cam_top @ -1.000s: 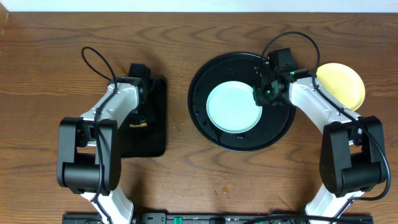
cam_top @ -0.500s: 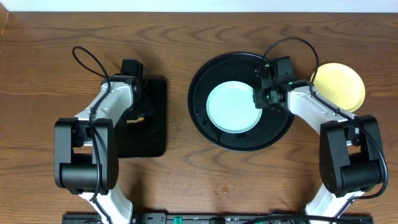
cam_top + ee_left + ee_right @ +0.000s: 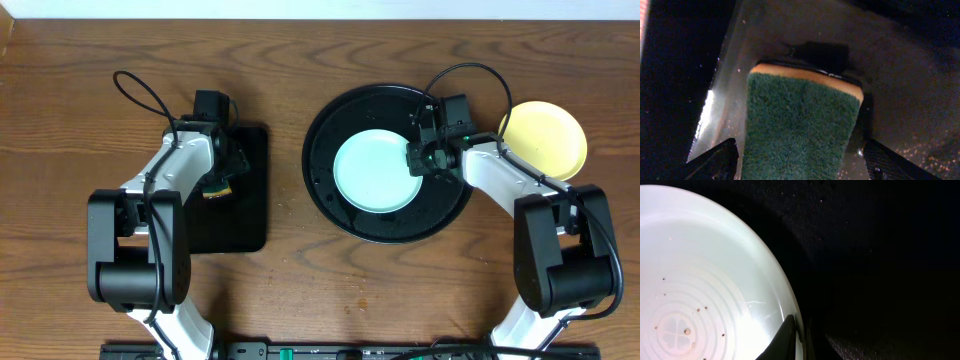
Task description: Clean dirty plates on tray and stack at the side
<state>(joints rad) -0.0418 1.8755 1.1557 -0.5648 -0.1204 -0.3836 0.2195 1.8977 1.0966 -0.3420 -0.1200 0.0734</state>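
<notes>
The only marking we can make out is a small four-lobed clover figure (image 3: 672,330) pressed into the centre of the mint-blue plate (image 3: 375,172), ringed by faint concentric ridges and a few brown specks. That plate lies inside the round black tray (image 3: 380,228), slightly left of its middle. The right gripper (image 3: 416,160) sits at the plate's right edge, and in the wrist view its fingers (image 3: 787,334) are pressed together on the rim, one dark tip lying on the upper face of the lip. The right arm reaches in from the right, forearm angled across the tray's right side, wrist low. The yellow plate (image 3: 545,138) rests on the wooden table (image 3: 300,280) just beside the tray's right rim. The left gripper (image 3: 222,180) hangs over the rectangular black tray (image 3: 240,222) with its fingers (image 3: 715,160) spread wide on either side of a green-faced sponge (image 3: 802,130), which lies flat on that tray; we see a gap on both sides. The left arm bends up from the near edge, wrist pointing down.
</notes>
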